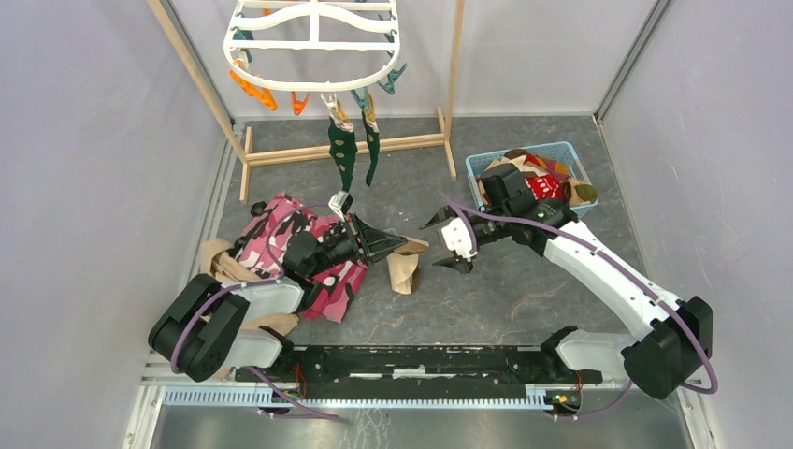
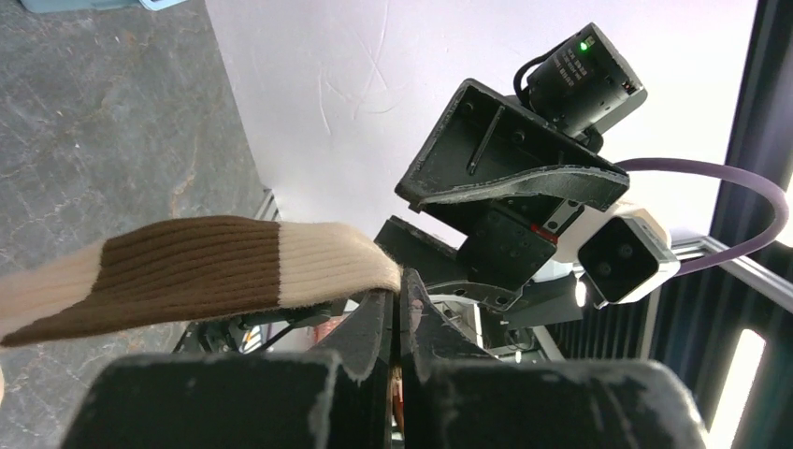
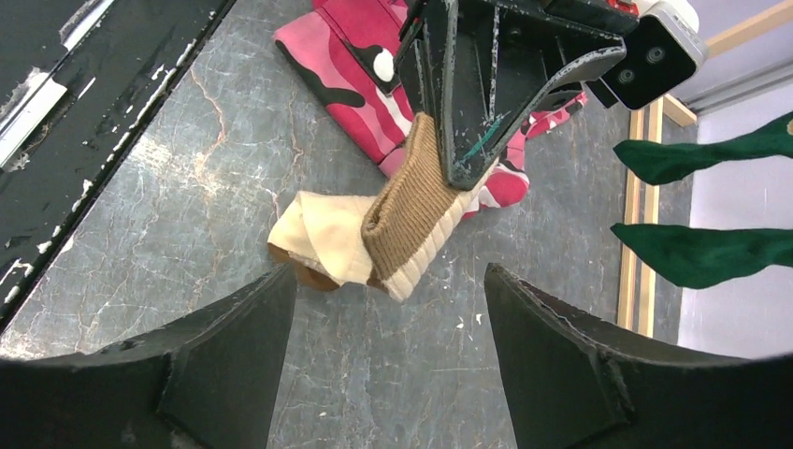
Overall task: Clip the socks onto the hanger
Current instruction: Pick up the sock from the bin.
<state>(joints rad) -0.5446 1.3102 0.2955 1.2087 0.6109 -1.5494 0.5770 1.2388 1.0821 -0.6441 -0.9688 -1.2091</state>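
Observation:
My left gripper (image 1: 400,246) is shut on the edge of a brown-and-cream striped sock (image 1: 407,268), which droops to the table mid-scene. The left wrist view shows that sock (image 2: 201,276) pinched at the tips of the left gripper (image 2: 404,281). My right gripper (image 1: 451,241) stands open just right of it, holding nothing. The right wrist view has the right gripper (image 3: 388,285) wide apart, facing the sock (image 3: 411,201). The white hanger (image 1: 313,42) hangs at the back. Two dark green socks (image 1: 342,154) are clipped to it.
A blue basket (image 1: 486,164) with more socks sits at the back right. A pink camouflage garment (image 1: 281,229) and a tan cloth (image 1: 217,262) lie under my left arm. Wooden stand poles (image 1: 455,65) flank the hanger, with a foot bar (image 1: 299,152) on the table.

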